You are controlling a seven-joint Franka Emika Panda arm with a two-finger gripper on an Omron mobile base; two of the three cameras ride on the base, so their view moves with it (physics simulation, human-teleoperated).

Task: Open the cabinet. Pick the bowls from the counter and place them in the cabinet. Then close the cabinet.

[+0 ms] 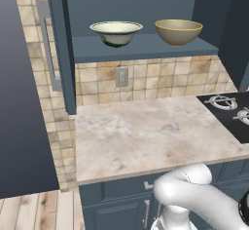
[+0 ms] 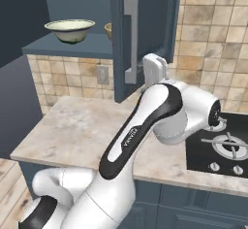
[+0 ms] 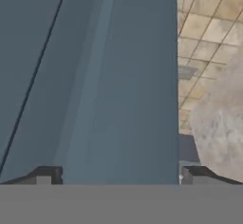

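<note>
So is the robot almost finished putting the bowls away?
Nearly. Both bowls, the cream-green bowl and the mustard bowl, already sit on the shelf inside the open cabinet, and none remain on the counter. The end effector is up against the right door. Both doors are left to close.

tan tiled wall [image 1: 160, 75] with a grey outlet [image 1: 121, 76] – black stovetop [image 2: 223, 148], pale plank floor [image 1: 34, 212]

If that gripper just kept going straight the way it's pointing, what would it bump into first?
Most likely the cabinet door: in the hand view its blue panel sits right ahead of the gripper, between the open fingertips. How close is hard to judge.
</note>
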